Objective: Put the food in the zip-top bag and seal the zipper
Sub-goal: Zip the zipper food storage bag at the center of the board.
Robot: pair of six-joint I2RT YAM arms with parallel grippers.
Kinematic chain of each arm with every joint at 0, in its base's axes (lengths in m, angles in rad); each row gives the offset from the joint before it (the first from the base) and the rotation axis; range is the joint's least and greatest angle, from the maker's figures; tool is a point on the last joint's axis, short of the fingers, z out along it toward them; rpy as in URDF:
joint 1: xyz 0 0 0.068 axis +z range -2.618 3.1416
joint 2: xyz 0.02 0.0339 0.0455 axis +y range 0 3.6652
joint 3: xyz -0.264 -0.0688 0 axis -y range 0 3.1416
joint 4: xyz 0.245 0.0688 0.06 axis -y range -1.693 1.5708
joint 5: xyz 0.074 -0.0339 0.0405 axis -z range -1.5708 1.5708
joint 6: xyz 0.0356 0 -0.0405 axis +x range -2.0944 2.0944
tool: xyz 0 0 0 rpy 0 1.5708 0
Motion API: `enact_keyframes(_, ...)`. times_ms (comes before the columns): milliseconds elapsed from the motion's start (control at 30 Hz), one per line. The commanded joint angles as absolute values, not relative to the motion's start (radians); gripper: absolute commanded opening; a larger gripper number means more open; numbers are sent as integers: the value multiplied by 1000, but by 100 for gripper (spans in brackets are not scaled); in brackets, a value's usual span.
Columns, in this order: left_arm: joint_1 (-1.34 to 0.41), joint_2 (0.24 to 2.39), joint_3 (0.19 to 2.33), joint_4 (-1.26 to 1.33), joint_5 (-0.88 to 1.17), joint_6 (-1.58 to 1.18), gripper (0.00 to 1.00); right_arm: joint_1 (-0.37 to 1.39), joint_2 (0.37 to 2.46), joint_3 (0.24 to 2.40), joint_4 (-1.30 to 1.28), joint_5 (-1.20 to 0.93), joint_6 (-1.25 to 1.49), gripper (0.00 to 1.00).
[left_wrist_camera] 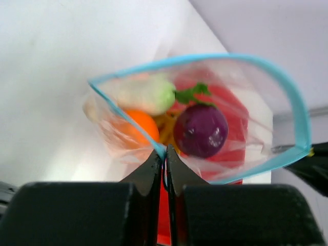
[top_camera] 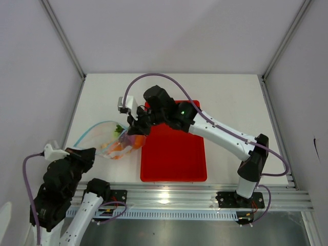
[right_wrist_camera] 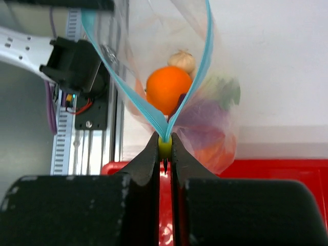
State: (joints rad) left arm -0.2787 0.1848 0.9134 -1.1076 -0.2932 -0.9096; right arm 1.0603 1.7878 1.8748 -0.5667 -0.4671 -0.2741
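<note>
The clear zip-top bag hangs stretched between my two grippers, left of the red tray. Its blue zipper gapes open in a wide loop. Food lies inside: a purple onion, an orange, a white radish with a green stem, garlic and an orange pumpkin. My left gripper is shut on the near end of the blue strip. My right gripper is shut on the strip's other end, where a small yellow-green tab sits between the fingertips.
The red tray lies right of the bag, under the right arm's wrist. The left arm's base and the metal rail run along the near table edge. Grey walls close in the table's sides and back.
</note>
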Motion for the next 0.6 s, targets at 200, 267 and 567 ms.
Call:
enact_keyframes(200, -281, 225, 1108, -1114, -589, -792, 8, 1058, 1753, 1821, -653, -572, -324, 0)
enact_keyframes(267, -281, 232, 1104, -1089, -591, -778, 8, 1074, 1764, 1839, -644, -575, -322, 0)
enact_keyframes(567, -281, 227, 1135, -1056, -565, -694, 15, 1112, 1904, 2046, -673, -545, -324, 0)
